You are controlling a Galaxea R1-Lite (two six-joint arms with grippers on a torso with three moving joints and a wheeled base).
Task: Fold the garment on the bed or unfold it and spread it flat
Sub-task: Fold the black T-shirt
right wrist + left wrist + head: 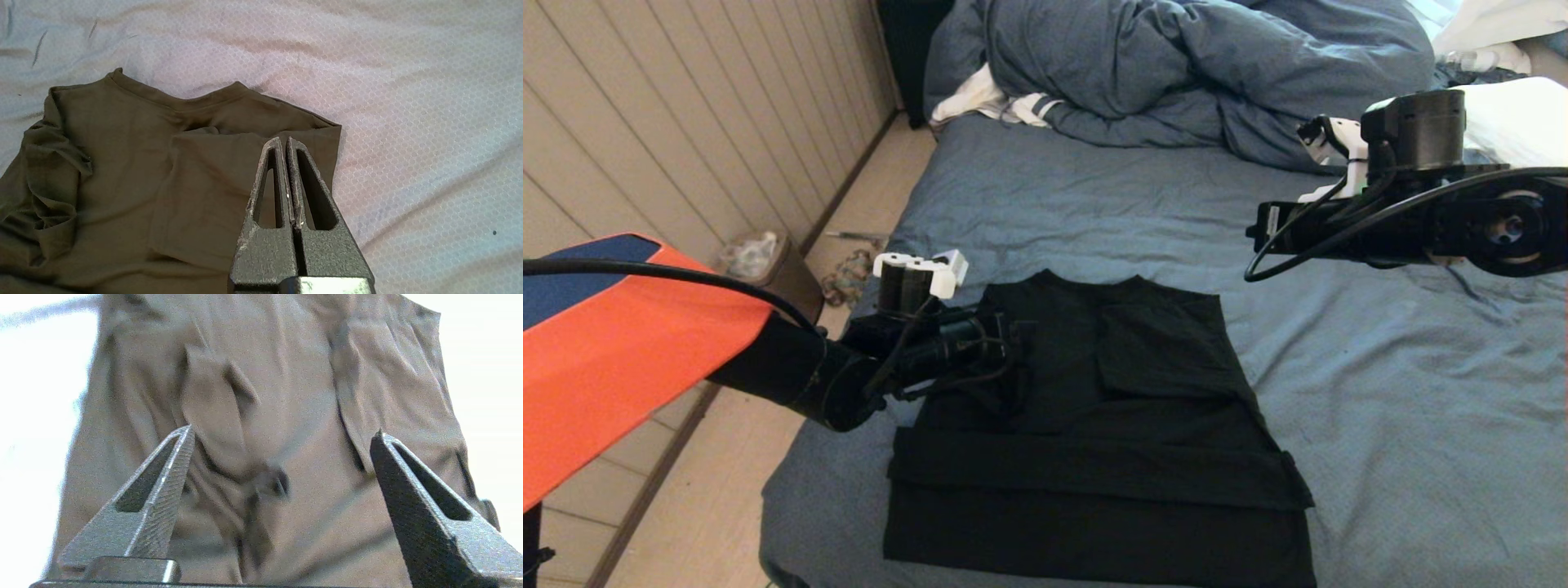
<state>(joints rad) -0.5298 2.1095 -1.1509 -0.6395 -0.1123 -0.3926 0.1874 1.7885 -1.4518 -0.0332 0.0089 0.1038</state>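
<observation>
The bed (1111,204) fills most of the view, blue-grey sheet a little wrinkled, running past both claws on every side. At its far end, well beyond the left gripper, a bunched blue-grey duvet (1176,65) is heaped up, a white-and-striped cloth (1005,104) tucked against it.

Next, the garment (1094,425): the black shirt lies on the near part of the bed, partly folded, sleeves turned in over the body and a band of fabric doubled across the lower half. It sits directly under and ahead of the left claw, and below and to the left of the right one.

Left gripper (282,435) now, over the shirt's left shoulder edge, fingers spread wide apart with nothing between them, only rumpled black fabric showing below the tips.

Right gripper (284,141) hangs above the bare sheet off to the shirt's right, fingers pressed together, holding nothing, the shirt's folded sleeve just beneath its tips in the wrist view.
</observation>
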